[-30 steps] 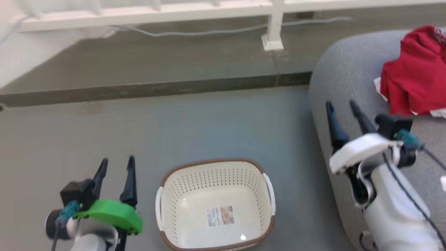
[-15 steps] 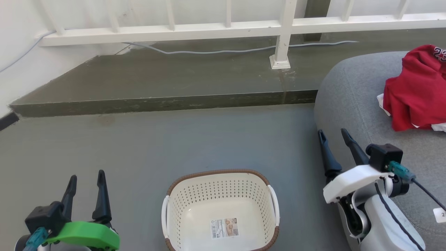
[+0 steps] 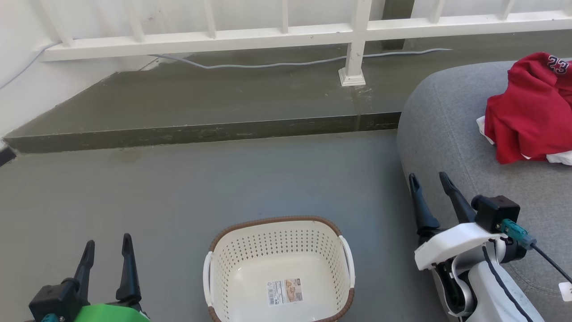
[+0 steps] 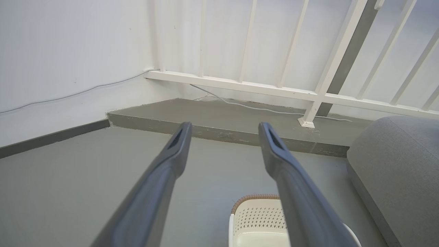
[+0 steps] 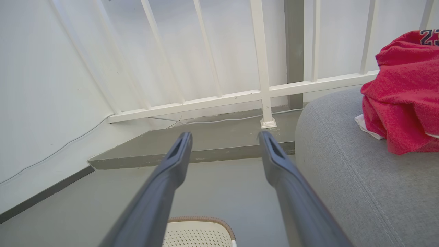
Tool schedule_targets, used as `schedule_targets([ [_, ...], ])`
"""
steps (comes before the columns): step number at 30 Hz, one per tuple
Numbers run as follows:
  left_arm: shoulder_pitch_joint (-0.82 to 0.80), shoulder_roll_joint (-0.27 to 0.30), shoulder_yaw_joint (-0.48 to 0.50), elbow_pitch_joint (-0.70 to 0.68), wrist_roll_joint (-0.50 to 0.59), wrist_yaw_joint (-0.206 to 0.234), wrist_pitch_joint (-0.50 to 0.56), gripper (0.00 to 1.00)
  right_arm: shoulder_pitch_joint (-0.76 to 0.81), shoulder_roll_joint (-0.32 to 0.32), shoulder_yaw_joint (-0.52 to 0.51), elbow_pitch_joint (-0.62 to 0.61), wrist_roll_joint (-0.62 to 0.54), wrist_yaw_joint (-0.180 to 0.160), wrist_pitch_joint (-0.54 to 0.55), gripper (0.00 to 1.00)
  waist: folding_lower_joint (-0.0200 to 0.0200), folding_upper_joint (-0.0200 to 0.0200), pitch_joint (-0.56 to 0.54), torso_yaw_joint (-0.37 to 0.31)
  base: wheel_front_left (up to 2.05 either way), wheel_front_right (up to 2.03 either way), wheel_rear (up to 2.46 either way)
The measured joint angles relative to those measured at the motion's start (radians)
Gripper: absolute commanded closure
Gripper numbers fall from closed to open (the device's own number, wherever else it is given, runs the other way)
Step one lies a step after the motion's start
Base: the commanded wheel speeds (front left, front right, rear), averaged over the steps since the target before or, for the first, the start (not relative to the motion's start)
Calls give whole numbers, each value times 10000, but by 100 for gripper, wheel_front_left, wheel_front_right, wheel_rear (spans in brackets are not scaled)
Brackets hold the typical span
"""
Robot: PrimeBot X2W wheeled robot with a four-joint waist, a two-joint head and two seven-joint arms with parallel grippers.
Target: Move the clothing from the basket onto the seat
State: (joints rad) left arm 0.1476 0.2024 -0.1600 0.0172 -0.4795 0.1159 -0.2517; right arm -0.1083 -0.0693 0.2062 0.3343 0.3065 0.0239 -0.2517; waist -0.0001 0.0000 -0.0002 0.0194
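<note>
The basket is empty; clothing lies on the seat, two o'clock. The left gripper and right gripper gape unloaded.

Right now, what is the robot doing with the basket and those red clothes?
The robot's laundry job does not look done yet. The red basketball clothing lies heaped on the big grey seat cushion. The white laundry basket stands on the floor with just a barcode sticker inside. The left gripper and the right gripper are both open and hold nothing, one on either side of the basket.
</note>
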Motion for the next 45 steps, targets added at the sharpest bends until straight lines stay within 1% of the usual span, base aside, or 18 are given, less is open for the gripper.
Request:
schedule_targets([
  [3, 125, -4, 10, -61, 19, 0, 0, 0, 47, 8, -4, -151, -19, -81, 0, 0, 0, 0, 6, -8, 0, 0, 0],
  [17, 428, -84, 12, -387, 173, 0, 0, 0, 291, 36, 8, -583, -88, -98, 0, 0, 0, 0, 59, 45, 0, 0, 0],
  [19, 431, -102, 25, -451, 182, 0, 0, 0, 387, 42, 10, -594, -88, -165, 0, 0, 0, 0, 67, 48, 0, 0, 0],
  [35, 591, -184, 29, -637, 255, -15, 0, 0, 558, 48, 4, -811, -104, -171, 0, 0, 0, 0, 154, 71, 0, 0, 0],
  [36, 593, -184, 25, -648, 257, -21, 0, 100, 558, 48, 4, -823, -107, -174, 0, 100, 0, 0, 157, 72, 0, 0, 0],
  [42, 611, -529, -136, -92, 192, -15, 48, 100, 933, 109, 25, -297, -69, -165, 31, 100, 0, 0, 159, 73, 0, 0, 0],
  [45, 616, -571, -163, -61, 33, -21, 50, 100, 991, 115, 0, -272, 79, -155, 35, 100, 0, 0, 158, 68, 0, 0, 0],
])
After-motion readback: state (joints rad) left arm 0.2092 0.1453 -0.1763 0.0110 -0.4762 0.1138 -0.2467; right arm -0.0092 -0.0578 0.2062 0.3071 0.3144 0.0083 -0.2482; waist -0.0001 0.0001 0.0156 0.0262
